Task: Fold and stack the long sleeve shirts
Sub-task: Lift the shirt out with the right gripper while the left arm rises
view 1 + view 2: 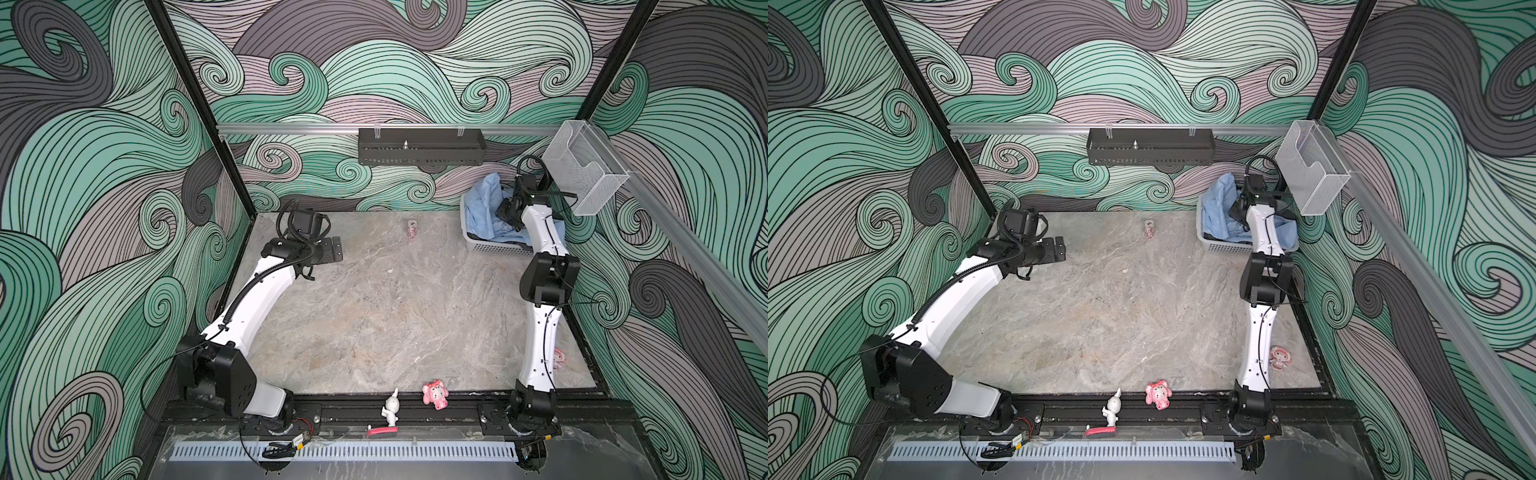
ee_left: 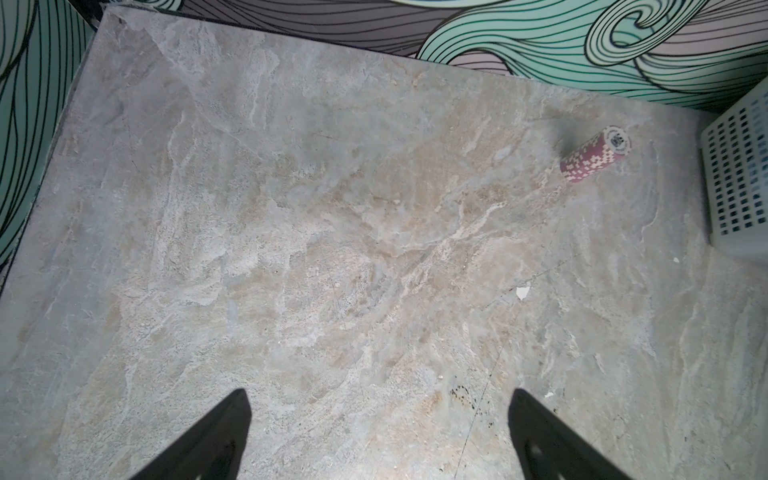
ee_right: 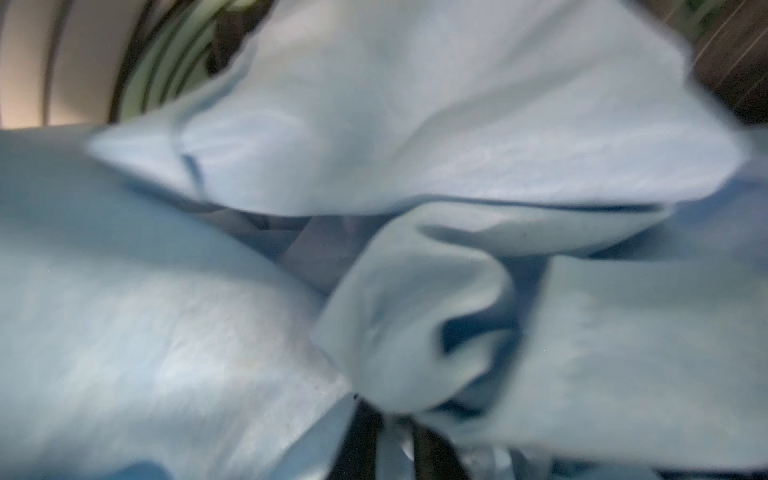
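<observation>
Crumpled light-blue long sleeve shirts [image 1: 484, 208] [image 1: 1219, 203] fill a pale perforated basket [image 1: 490, 248] [image 1: 1225, 248] at the back right of the table in both top views. My right gripper [image 1: 508, 214] [image 1: 1239, 212] reaches down into the basket. In the right wrist view its dark fingers [image 3: 361, 432] stand close together, the gripper [image 3: 390, 415] shut on a fold of blue shirt cloth [image 3: 415, 124]. My left gripper [image 1: 338, 249] [image 1: 1062, 248] [image 2: 379, 392] hovers open over the bare table at the back left, holding nothing.
A stack of pink poker chips [image 1: 410, 228] [image 2: 594, 154] stands near the back wall, left of the basket [image 2: 735, 174]. A white figurine [image 1: 390, 409] and a pink pig toy [image 1: 434, 394] sit on the front rail. A black tray [image 1: 419, 145] and a clear box [image 1: 586, 166] hang on the walls.
</observation>
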Tool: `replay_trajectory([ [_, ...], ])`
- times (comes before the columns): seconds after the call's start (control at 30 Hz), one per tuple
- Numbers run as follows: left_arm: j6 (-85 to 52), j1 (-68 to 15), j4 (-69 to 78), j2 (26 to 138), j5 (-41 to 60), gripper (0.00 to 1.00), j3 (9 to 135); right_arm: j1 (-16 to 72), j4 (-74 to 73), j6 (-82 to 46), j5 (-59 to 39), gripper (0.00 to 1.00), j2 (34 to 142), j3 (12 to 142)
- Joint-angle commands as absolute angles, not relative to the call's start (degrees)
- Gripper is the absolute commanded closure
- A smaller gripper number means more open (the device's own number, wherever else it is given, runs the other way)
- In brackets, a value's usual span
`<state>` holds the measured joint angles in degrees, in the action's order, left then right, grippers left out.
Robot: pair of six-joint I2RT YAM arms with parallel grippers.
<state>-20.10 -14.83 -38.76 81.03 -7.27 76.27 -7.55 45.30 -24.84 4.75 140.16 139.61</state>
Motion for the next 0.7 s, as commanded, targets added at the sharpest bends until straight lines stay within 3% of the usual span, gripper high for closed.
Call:
replay_trajectory([
  [0.0, -19.7, -15.3, -41.2, 77.1, -7.8, 0.01, 78.7, -5.6, 44.8, -21.8, 5.1, 1.0, 127.4, 138.2],
  [0.4, -21.0, -15.4, -48.1, 64.1, -7.9, 0.01, 79.5, 5.8, 46.9, -13.1, 3.8, 1.0, 97.2, 135.1],
  [0.67, -21.8, -15.4, -52.7, 55.4, -9.4, 0.01, 79.5, 20.2, 51.4, -11.6, 3.2, 1.0, 88.8, 136.5],
])
